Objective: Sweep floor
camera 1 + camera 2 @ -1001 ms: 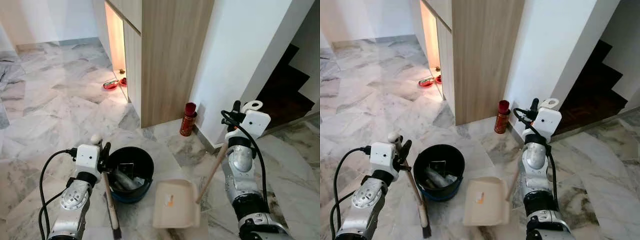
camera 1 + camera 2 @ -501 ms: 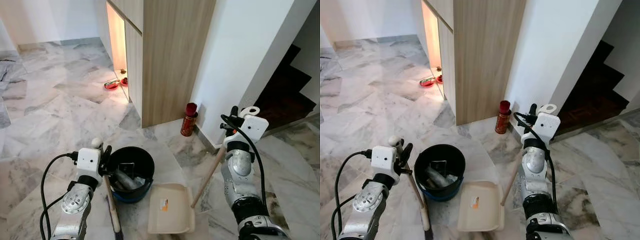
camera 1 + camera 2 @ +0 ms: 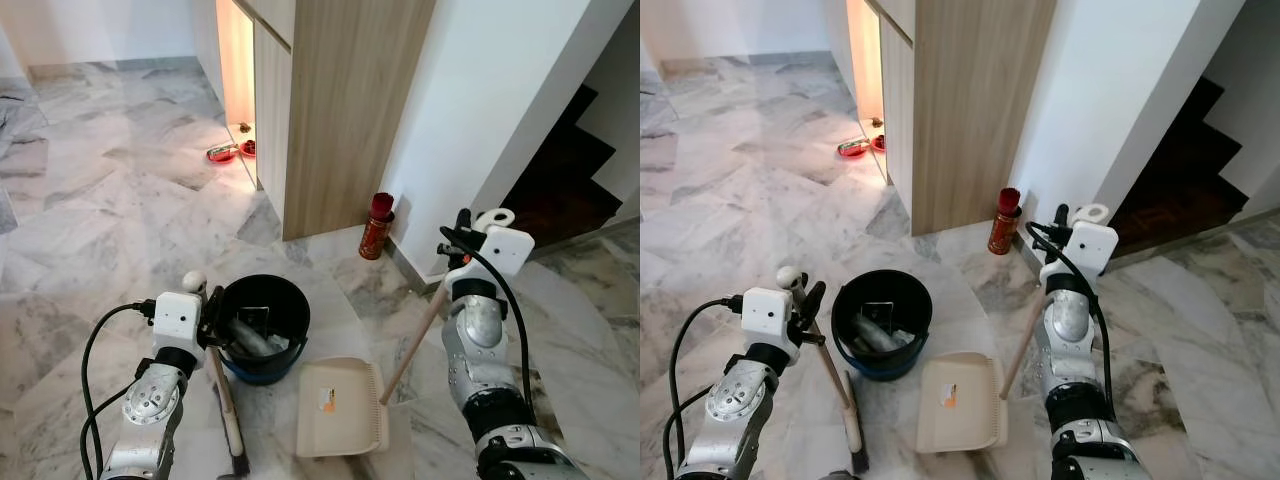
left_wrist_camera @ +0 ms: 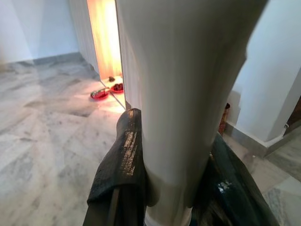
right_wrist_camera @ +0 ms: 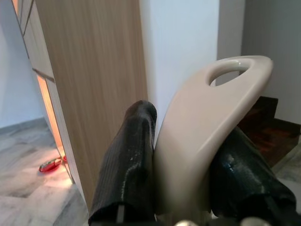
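Left gripper (image 4: 164,188), jaws pinching the broom (image 3: 226,410) by its pale handle, bristle end down on the marble floor (image 3: 100,230) just left of the black bucket (image 3: 262,315). Bucket holding a crumpled grey-white bag or wrapper and other scraps, too jumbled to name. Beige dustpan (image 3: 341,409) flat on the floor just right of the bucket, one small orange-marked sticker inside. Right gripper (image 5: 178,165), jaws pinching the dustpan's looped handle top. Probably near the end: little loose dirt visible, pan not yet emptied into the bucket. Red can (image 3: 376,226) beside the wall, well apart
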Motion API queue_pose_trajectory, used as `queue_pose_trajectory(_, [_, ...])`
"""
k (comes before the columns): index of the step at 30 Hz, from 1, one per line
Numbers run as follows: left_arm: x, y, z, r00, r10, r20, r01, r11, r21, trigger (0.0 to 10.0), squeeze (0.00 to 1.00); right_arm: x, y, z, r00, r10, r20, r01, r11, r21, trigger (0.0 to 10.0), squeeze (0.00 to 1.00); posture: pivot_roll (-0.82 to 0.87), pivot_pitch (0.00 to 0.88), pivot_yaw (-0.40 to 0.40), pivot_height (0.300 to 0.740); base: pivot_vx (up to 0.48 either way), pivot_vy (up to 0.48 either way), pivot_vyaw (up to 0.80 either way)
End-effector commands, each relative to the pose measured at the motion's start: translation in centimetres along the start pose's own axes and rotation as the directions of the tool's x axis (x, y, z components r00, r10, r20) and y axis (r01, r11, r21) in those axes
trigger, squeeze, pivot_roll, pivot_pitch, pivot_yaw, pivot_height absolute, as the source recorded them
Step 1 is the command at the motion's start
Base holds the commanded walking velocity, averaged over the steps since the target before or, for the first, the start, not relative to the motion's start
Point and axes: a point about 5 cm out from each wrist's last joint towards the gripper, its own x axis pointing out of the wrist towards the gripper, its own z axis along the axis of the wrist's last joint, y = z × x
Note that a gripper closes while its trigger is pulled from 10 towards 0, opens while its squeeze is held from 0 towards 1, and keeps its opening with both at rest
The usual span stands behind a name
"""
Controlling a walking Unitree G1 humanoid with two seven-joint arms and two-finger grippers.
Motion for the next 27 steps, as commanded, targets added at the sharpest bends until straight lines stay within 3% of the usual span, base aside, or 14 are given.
queue_pose_trajectory(1, [0.52, -0.11, 1.02, 0.999, 0.000, 0.048, 0.000, 1.000, -0.010, 10.0, 0.00, 0.41, -0.24, 0.48, 1.000, -0.010, 0.024, 0.010, 1.000, 0.010, 10.0, 0.00, 0.16, 0.000, -0.095, 0.740, -0.289, 0.000, 0.00])
queue_pose_trajectory(17, [0.59, 0.23, 1.12, 0.999, 0.014, 0.052, -0.014, 1.000, -0.005, 10.0, 0.00, 0.66, -0.09, 0.30, 1.000, 0.000, 0.007, 0.000, 1.000, 0.011, 10.0, 0.00, 0.16, 0.000, -0.098, 0.740, -0.286, 0.000, 0.00])
queue_pose_trajectory(27, [0.64, 0.03, 0.82, 0.999, 0.010, 0.037, -0.010, 1.000, -0.013, 10.0, 0.00, 0.38, -0.38, -0.47, 0.999, -0.004, -0.039, 0.003, 1.000, -0.005, 10.0, 0.00, 0.15, 0.000, -0.092, 0.740, 0.000, 0.000, 0.00])
